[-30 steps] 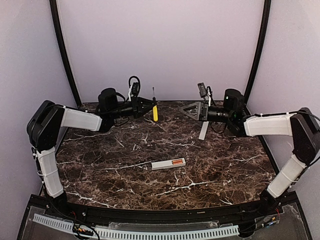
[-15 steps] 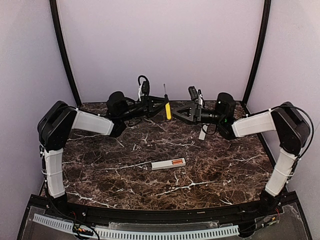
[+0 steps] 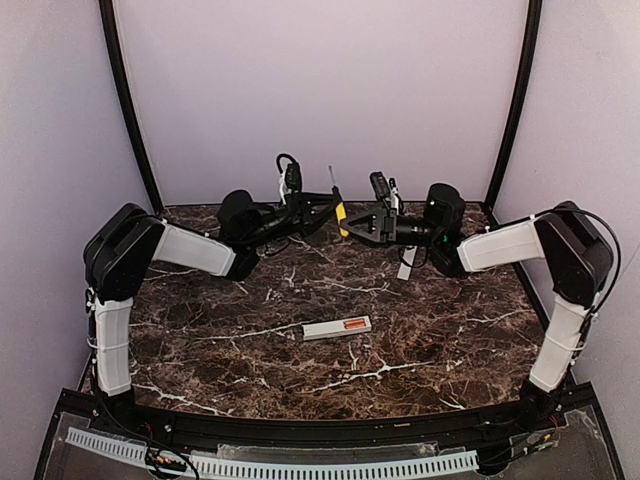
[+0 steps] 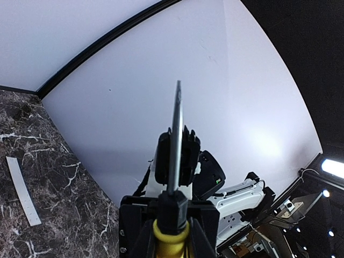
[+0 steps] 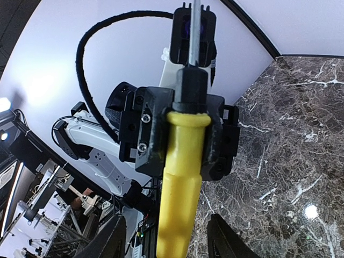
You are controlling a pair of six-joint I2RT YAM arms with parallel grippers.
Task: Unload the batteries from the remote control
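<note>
The remote control (image 3: 330, 329) lies flat near the middle of the marble table (image 3: 200, 340), recess up, and the 2 batteries (image 3: 354, 325) show as an orange strip seated in it toward its right end; neither is out yet. Well behind it, to the right, the flat white cover strip (image 3: 407, 263) rests on the table on its own. Further back, above the rear edge, my 2 arms meet. My left gripper (image 3: 333, 211) is clamped on the screwdriver (image 3: 340, 212) at the black collar where the yellow handle begins, shaft pointing up. My right gripper (image 3: 359, 222) faces it with jaws apart, its fingers (image 5: 219, 236) on either side of the lower handle without touching it. I judge this to be a hand-over of the tool from left to right. To do it well, I should slide the right jaws squarely over the yellow handle below the left jaws, close firmly, and only then release the left, so the tool neither twists nor drops. After that the tip can lever 1 battery end up out of the recess.
</note>
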